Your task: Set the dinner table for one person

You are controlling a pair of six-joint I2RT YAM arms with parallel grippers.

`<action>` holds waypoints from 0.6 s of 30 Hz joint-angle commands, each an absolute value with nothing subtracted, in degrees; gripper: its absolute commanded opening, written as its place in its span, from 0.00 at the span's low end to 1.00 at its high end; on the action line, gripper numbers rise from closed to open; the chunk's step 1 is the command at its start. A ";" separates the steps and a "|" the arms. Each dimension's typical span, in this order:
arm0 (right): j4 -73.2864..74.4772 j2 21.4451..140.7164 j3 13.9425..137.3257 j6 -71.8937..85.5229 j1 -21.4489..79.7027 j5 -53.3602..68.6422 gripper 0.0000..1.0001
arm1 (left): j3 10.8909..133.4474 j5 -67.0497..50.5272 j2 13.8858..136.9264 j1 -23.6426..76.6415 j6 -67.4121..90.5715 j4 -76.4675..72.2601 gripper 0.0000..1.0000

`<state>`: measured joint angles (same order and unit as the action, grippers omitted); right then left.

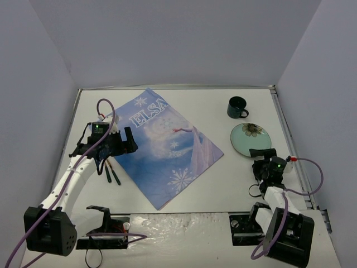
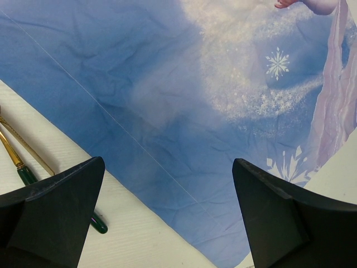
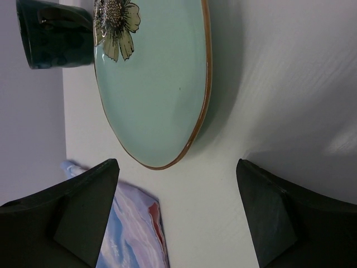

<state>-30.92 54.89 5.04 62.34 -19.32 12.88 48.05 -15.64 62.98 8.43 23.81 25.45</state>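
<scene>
Since the blue cloth (image 1: pixel 167 148) lies slanted mid-counter (image 1: pixel 223 184) like a placemat, the setting probably belongs on it. The counter spreads beneath everything. The plate (image 1: pixel 251 139) and mug (image 1: pixel 237 107) sit far right, and the cutlery (image 1: pixel 111 173) lies beside the cloth's left edge. The left end effector (image 2: pixel 168 161) hangs wide and empty over that edge. The right end effector (image 3: pixel 177 162), also wide and empty, faces the plate's near rim, likely to grasp it.

Three plain, pale grey-lilac panels are enclosing the scene: the back wall (image 1: pixel 178 39) is rising behind the far edge of the dinner table (image 1: pixel 223 184), while the left wall (image 1: pixel 28 111) and the right wall (image 1: pixel 329 84) are slanting in along its sides. A thin metal rail (image 1: pixel 286 131) is running along the table's far and right edges. Soft, even light is falling from above, casting only faint shadows on the matte white surface.
</scene>
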 commanded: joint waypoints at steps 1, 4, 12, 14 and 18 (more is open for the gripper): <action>-39.44 57.72 4.04 65.30 -20.04 11.16 0.82 | 49.66 -15.91 61.96 8.00 23.03 22.32 0.97; -42.13 62.48 5.08 65.39 -20.13 11.80 0.82 | 49.66 -15.73 62.18 8.00 23.11 22.36 0.97; -49.36 72.98 6.68 67.04 -20.31 11.32 0.79 | 49.75 -14.93 62.18 7.95 22.98 22.64 0.97; -50.76 74.84 6.77 67.63 -20.39 10.90 0.77 | 49.75 -14.72 62.14 7.91 22.94 22.81 0.97; -52.23 77.59 6.78 68.11 -20.58 10.11 0.71 | 49.75 -14.42 62.05 8.00 22.85 22.95 0.97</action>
<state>-52.56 74.27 6.79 68.10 -19.97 13.06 48.05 -15.13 62.98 8.43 23.79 25.41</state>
